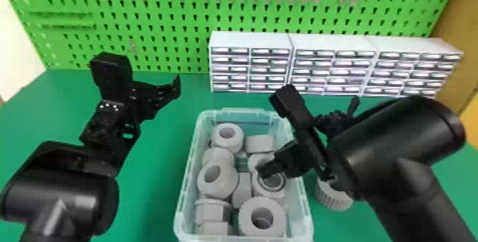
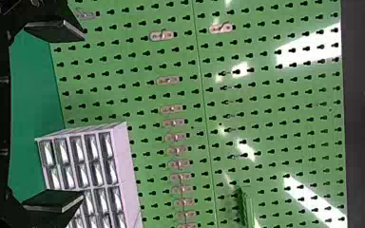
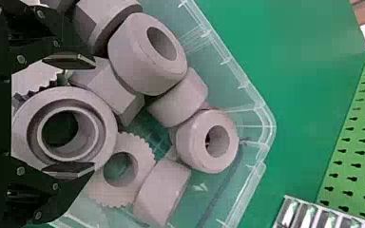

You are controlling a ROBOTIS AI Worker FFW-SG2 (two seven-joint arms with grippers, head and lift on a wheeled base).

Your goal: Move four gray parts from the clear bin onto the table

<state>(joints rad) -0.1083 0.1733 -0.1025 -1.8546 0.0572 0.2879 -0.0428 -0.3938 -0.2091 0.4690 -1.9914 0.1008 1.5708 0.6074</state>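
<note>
The clear bin (image 1: 308,220) holds several gray rings, collars and nuts. Over its right side, my right gripper (image 1: 267,171) is above a stepped gray ring (image 1: 278,188). In the right wrist view my right gripper (image 3: 78,115) is open, its fingers on opposite sides of that stepped ring (image 3: 26,118). One ribbed gray part (image 1: 333,198) sits on the table, right of the bin and partly under the right arm. My left gripper (image 1: 156,97) is parked left of the bin above the table; in the left wrist view the left gripper (image 2: 81,116) is open with nothing between its fingers.
White drawer cabinets (image 1: 249,40) stand along the back of the green table (image 1: 156,188), behind the bin. A green pegboard (image 1: 170,17) rises behind them. Inside the bin, parts are piled closely, including a toothed ring (image 3: 145,152) beside the stepped one.
</note>
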